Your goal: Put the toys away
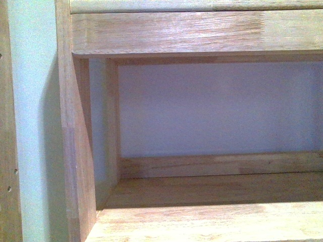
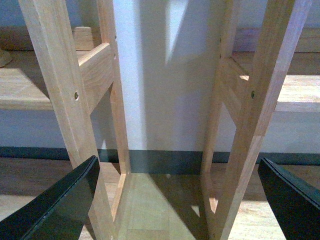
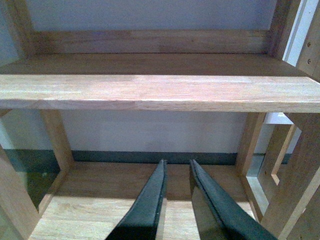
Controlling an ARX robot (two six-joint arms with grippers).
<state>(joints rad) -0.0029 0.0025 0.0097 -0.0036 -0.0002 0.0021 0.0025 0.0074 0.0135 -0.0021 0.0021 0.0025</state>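
Observation:
The toys are out of view in all three views. My left gripper is open, its dark fingers spread wide with nothing between them, facing the gap between two wooden shelf units. My right gripper is shut and empty, its fingers nearly together, pointing under a wooden shelf board toward the lower shelf. Neither arm shows in the front view.
The front view is filled by a wooden shelf compartment with a top board and a left side panel. Upright posts stand close in front of the left gripper. A dark skirting runs along the white wall.

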